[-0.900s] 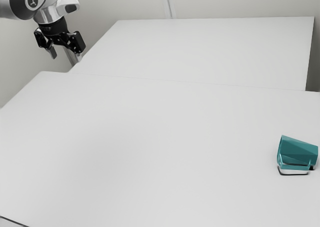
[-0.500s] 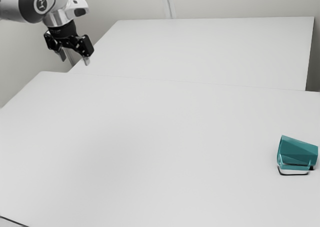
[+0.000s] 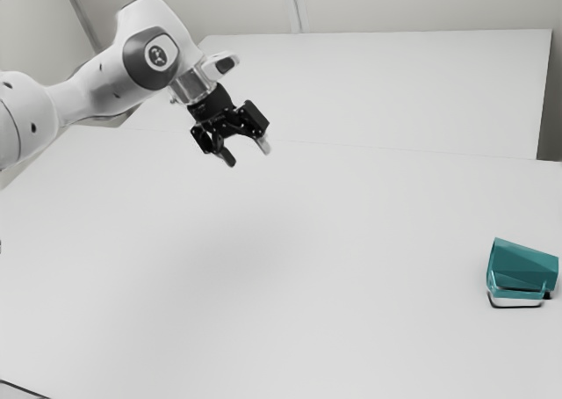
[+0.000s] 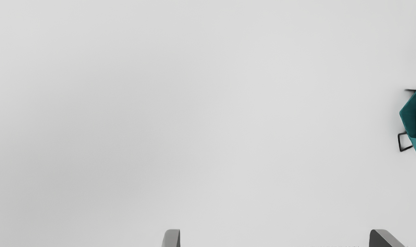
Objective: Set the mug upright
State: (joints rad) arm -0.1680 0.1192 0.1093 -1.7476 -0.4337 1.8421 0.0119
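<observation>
And there on the arm (image 3: 86,93), on its dark joint cap (image 3: 134,63), a round pale emblem (image 3: 157,56), its inner mark too small to read; no legible words or numbers, folks

Plain, lab-like setting; pale wall (image 3: 421,3), broad white tabletop (image 3: 334,311), robot arm (image 3: 83,93)

And here's the arm (image 3: 110,87), stretched in from the exterior view's left, its hand angled down and toward that view's right! The gripper (image 3: 248,156) hangs in the air, fingers (image 4: 171,238) spread well apart, nothing between them.
</observation>
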